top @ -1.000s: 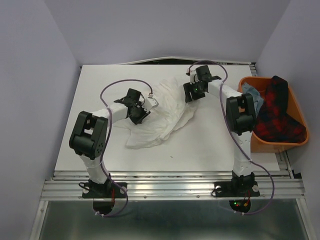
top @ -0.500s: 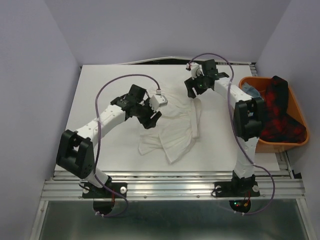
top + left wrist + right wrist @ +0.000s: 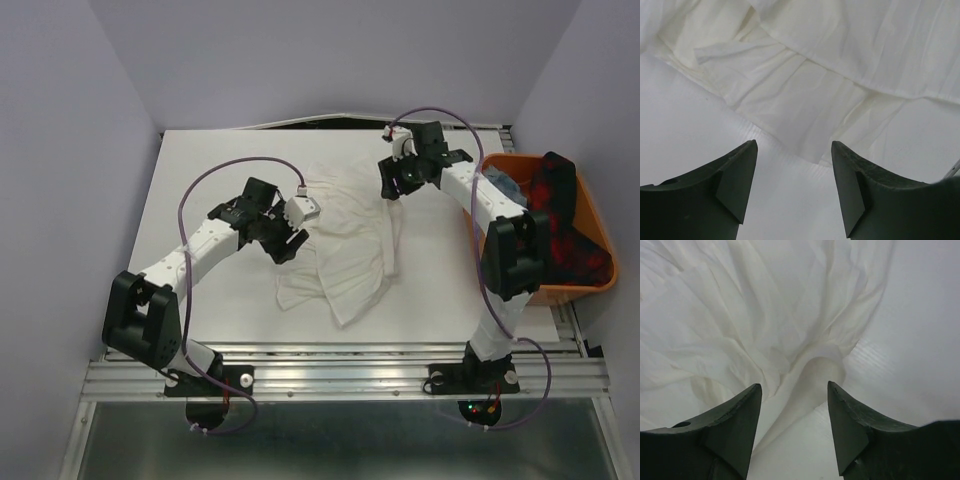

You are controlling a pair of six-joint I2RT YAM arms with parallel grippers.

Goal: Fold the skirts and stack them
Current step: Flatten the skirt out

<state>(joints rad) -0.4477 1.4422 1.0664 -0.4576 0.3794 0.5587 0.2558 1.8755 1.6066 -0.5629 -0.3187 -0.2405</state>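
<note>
From above, the white skirt (image 3: 345,240) lies spread out and rumpled in the middle of the table (image 3: 200,150), between the two arms. The left gripper (image 3: 288,240) hangs over the skirt's left edge, and the right gripper (image 3: 393,186) sits over its far right corner. At the right side of the table stands an orange tub (image 3: 598,228). The plaid skirt (image 3: 550,225) is bundled inside it, with a bit of the denim skirt (image 3: 505,186) showing at the tub's far left end.

The left wrist camera shows the left gripper (image 3: 792,185) with its fingers (image 3: 735,175) standing well apart and nothing between them. Mostly bare table (image 3: 690,135) lies under the gap. The hem of the white skirt (image 3: 830,75) lies just ahead of the fingertips.

The right wrist camera shows the right gripper (image 3: 794,425) also parted, its fingers (image 3: 852,425) holding nothing. The white skirt (image 3: 765,315) fills most of the view in loose folds. One raised ridge of cloth runs down into the gap between the fingers, unpinched, with bare table (image 3: 910,340) to the right.
</note>
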